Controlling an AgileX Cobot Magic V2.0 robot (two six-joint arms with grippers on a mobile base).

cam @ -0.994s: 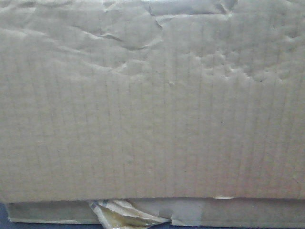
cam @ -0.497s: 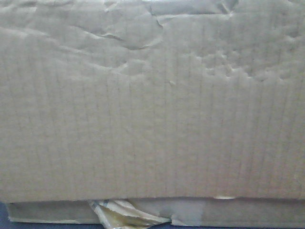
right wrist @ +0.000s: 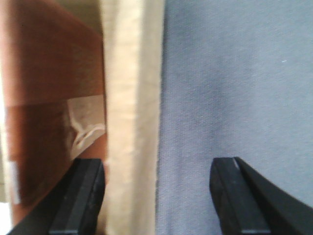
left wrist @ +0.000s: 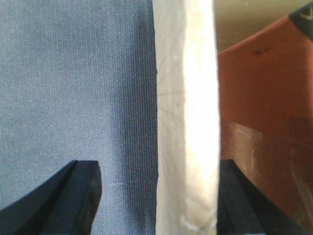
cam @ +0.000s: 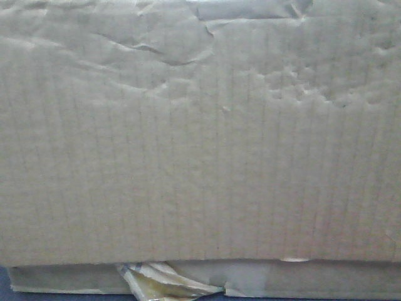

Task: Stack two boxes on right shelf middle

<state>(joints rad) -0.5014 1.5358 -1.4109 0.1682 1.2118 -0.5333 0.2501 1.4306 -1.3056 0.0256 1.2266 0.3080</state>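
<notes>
A creased brown cardboard box (cam: 200, 144) fills the front view, very close to the camera. Under it shows the top strip of a second cardboard box (cam: 326, 279) with torn tape (cam: 163, 282). My left gripper (left wrist: 159, 196) is open and straddles a pale upright box wall edge (left wrist: 188, 98), which lies against its right finger. My right gripper (right wrist: 156, 196) is open and straddles a similar pale wall edge (right wrist: 132, 98), close to its left finger. The reddish-brown cardboard face shows beside each edge in the left wrist view (left wrist: 264, 98) and the right wrist view (right wrist: 49, 73). The shelf is hidden.
Blue-grey cloth lies under both grippers, in the left wrist view (left wrist: 73, 73) and the right wrist view (right wrist: 234, 73). A sliver of it shows at the bottom left of the front view (cam: 5, 282). The box blocks everything else ahead.
</notes>
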